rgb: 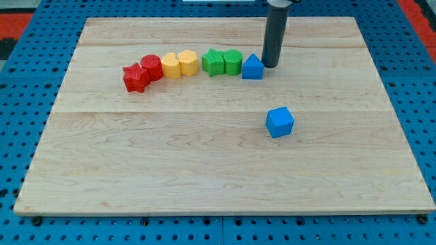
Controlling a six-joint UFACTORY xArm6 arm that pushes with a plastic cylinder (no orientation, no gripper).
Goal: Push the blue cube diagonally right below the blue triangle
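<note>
The blue cube [280, 122] lies alone on the wooden board [204, 170], right of centre. The blue triangle [253, 67] sits above it and a little to its left, at the right end of a row of blocks. My tip [271, 65] rests on the board just right of the blue triangle, close to or touching it. The tip is well above the blue cube and apart from it.
The row runs left from the blue triangle: a green cylinder [233, 62], a green star [214, 62], a yellow hexagon [188, 62], a yellow heart [171, 65], a red cylinder [151, 68] and a red star [135, 77]. Blue pegboard [27, 102] surrounds the board.
</note>
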